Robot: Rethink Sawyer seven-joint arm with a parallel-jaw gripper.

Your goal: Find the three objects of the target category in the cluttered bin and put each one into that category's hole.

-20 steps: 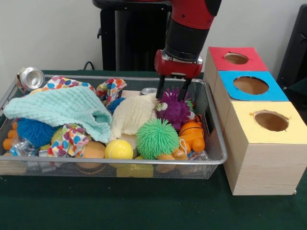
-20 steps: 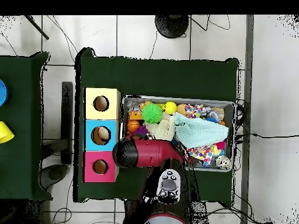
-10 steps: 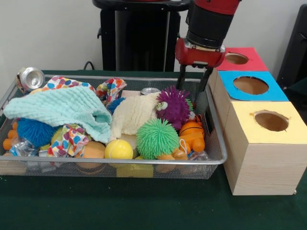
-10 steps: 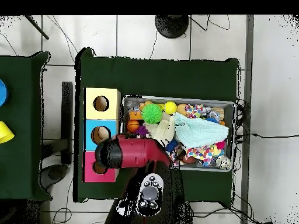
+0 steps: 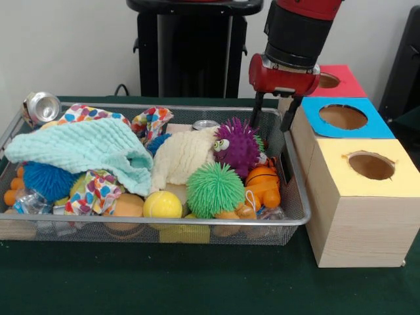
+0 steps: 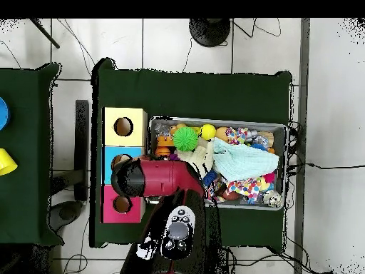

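My gripper [image 5: 270,123] hangs open and empty over the far right corner of the wire bin [image 5: 164,222], beside the blue box [image 5: 343,117]. Just below and left of it lies a purple spiky toy with eyes [image 5: 236,146]. A green spiky ball [image 5: 214,189], a blue spiky ball [image 5: 47,180], a yellow ball [image 5: 162,205] and an orange toy [image 5: 262,184] also lie in the bin. The red box [image 5: 325,80], the blue box and the yellow box [image 5: 371,165] each have a round hole. In the overhead view the arm [image 6: 130,178] covers the gripper and part of the blue box [image 6: 110,153].
A teal cloth [image 5: 85,147] and a cream cloth [image 5: 180,157] cover part of the bin's contents. One crushed can [image 5: 41,106] rests at the far left corner, and another can [image 5: 205,125] at the back. The boxes stand close against the bin's right wall.
The gripper has risen from around the purple spiky toy and shifted right toward the boxes, still open and holding nothing. The toy stays in the bin.
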